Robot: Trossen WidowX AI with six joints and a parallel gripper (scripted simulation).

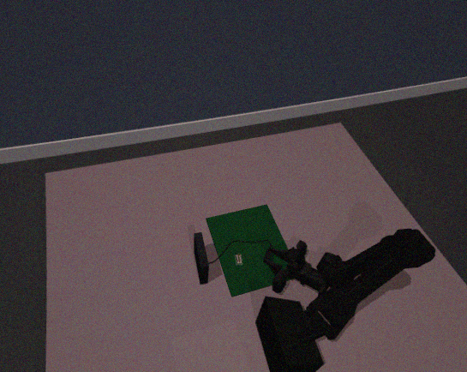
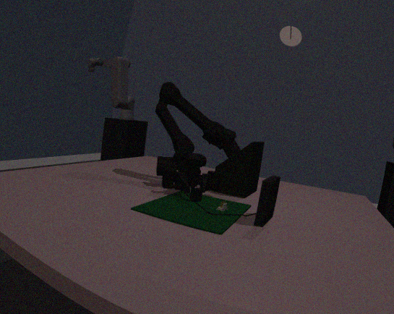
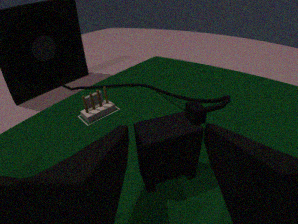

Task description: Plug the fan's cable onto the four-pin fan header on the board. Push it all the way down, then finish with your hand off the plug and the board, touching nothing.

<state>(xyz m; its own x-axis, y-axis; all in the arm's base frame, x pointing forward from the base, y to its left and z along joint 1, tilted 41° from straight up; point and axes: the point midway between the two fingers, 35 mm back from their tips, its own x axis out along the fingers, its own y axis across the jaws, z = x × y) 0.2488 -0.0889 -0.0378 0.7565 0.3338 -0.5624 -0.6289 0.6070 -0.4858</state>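
Plug point(image 3: 169, 150) stands between the two fingers of my gripper point(image 1: 272, 255) point(image 2: 196, 195) point(image 3: 166, 132), which are parted, with a strip of green showing down each side of it; I have no grip on it. I can't tell whether its underside touches the board point(image 1: 242, 227) point(image 2: 183, 213) point(image 3: 165, 75). From my wrist view, the header point(image 1: 238, 259) point(image 2: 221, 208) point(image 3: 98, 110) is farther off to the left, its four pins upright and bare. The cable point(image 1: 251, 241) point(image 2: 213, 213) point(image 3: 135, 85) runs behind the header to the fan point(image 1: 200, 258) point(image 2: 267, 201) point(image 3: 42, 50), which stands on edge at far left, just beside the board on the pinkish table point(image 1: 127, 214) point(image 2: 132, 253) point(image 3: 200, 42).
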